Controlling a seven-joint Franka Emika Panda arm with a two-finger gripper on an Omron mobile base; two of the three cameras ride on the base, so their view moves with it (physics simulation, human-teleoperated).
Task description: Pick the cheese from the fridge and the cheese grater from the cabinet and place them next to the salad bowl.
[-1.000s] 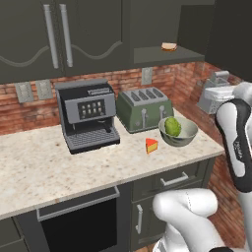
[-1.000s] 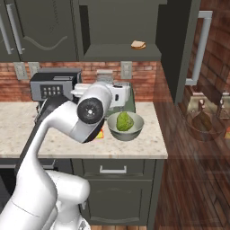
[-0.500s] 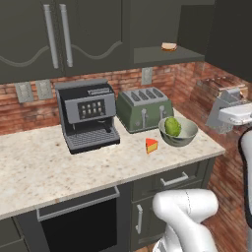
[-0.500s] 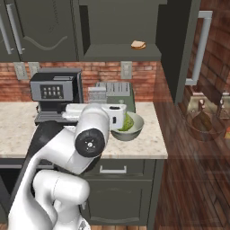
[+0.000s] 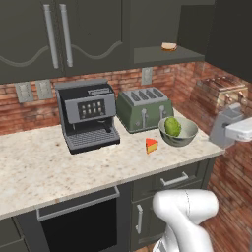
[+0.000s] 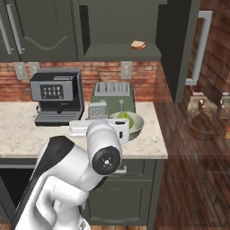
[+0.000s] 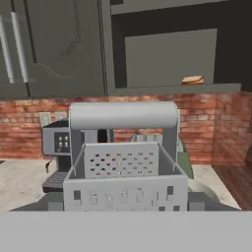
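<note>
Hand view: cheese grater (image 7: 125,162) pinched in my gripper (image 7: 125,206), carried beside the counter (image 5: 74,167). Cheese (image 5: 151,145) already lies by the salad bowl (image 5: 189,135). Next I judge: lower the grater alongside.

Counter (image 5: 44,167): coffee machine (image 5: 87,114) at 10 o'clock, toaster (image 5: 143,108) at 1, bowl (image 5: 178,132) at 3, cheese (image 5: 151,145) just left of bowl. Shelf (image 5: 162,54): bread (image 5: 169,47).
</note>
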